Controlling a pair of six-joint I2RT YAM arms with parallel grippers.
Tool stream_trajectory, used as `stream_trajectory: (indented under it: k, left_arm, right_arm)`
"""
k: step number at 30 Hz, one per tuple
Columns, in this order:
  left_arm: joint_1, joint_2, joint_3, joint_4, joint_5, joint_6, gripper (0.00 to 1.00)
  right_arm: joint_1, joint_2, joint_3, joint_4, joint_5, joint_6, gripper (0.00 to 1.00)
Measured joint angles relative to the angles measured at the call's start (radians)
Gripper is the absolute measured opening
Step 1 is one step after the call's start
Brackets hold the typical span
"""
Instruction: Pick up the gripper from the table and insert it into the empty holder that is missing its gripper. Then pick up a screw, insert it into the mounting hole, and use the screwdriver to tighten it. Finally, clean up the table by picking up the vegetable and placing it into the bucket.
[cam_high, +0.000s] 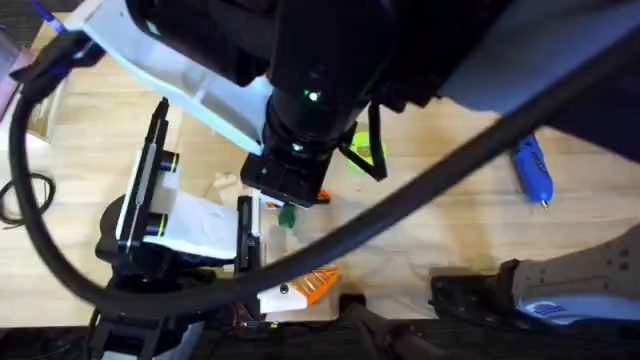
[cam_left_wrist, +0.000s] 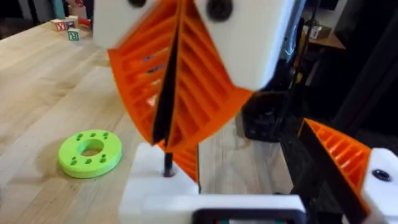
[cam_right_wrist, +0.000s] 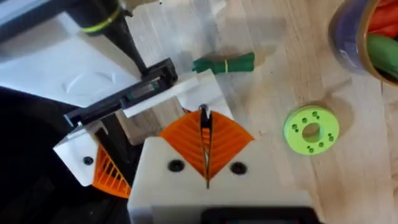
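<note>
My right gripper (cam_right_wrist: 204, 121) is shut, its orange ribbed pads pinching a thin dark screw (cam_right_wrist: 203, 113). In the left wrist view the screw (cam_left_wrist: 168, 163) stands upright with its tip at the top of the white holder (cam_left_wrist: 155, 190). That holder is one finger of my left gripper (cam_left_wrist: 261, 180), which is open, and its other white block carries an orange tip (cam_left_wrist: 336, 155). An orange ribbed piece (cam_left_wrist: 186, 165), apparently the gripper, sits on the holder, mostly hidden. The dark green vegetable (cam_right_wrist: 224, 63) lies on the table beyond the holder. The blue bucket (cam_right_wrist: 364, 37) stands farther off. The blue screwdriver (cam_high: 530, 170) lies at the right.
A bright green disc (cam_right_wrist: 311, 130) lies flat between the holder and the bucket. The right arm (cam_high: 310, 90) looms dark under the overhead camera, and a black cable (cam_high: 450, 170) sweeps across the table. Small toy blocks (cam_left_wrist: 68, 28) sit at the far table edge.
</note>
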Motion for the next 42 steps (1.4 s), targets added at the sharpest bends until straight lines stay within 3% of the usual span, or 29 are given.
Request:
stream_trajectory:
  k: [42]
  left_arm:
    - [0.0, 0.0, 0.0, 0.001, -0.001, 0.0, 0.985]
  right_arm:
    - [0.0, 0.007, 0.0, -0.011, 0.019, -0.016, 0.006]
